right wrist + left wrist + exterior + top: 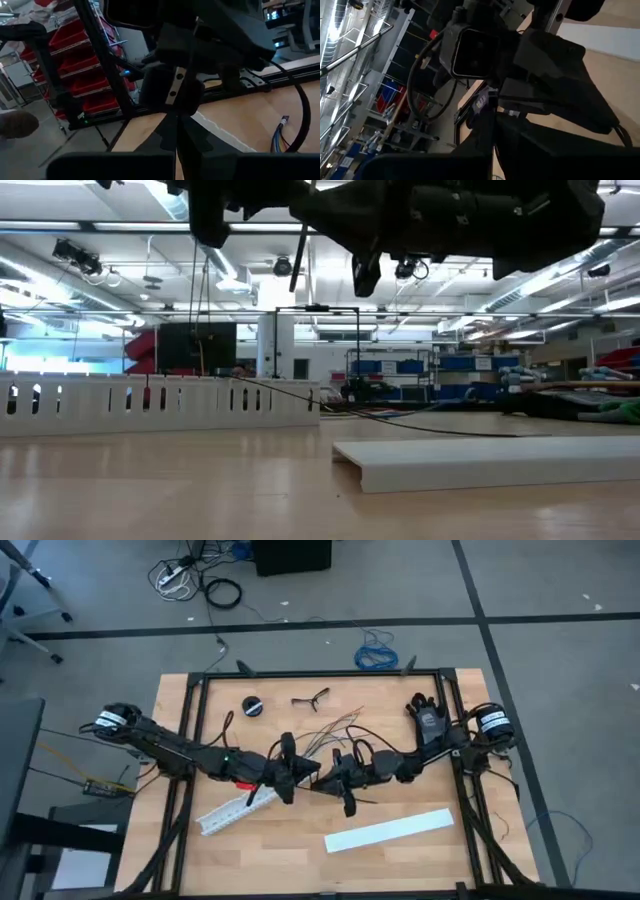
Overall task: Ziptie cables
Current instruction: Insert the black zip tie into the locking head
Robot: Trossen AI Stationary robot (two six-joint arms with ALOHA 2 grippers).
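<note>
White flat strip (490, 460) nearest, lower right of low view. Cables (335, 728) fanned just above centre, running down toward left jaws and right jaws, tip to tip; grip impossible to tell. Likely bunching stage; next calls for gathering strands tight.

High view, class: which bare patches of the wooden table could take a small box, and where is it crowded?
Bare wood lies between the white flat lid and the white slotted strip. Crowded: mid-table, where both grippers meet beside the thin cables.

centre: both arms (320, 772) crowd it | front: white slotted strip (238, 810); flat white cover (390, 831)
</note>
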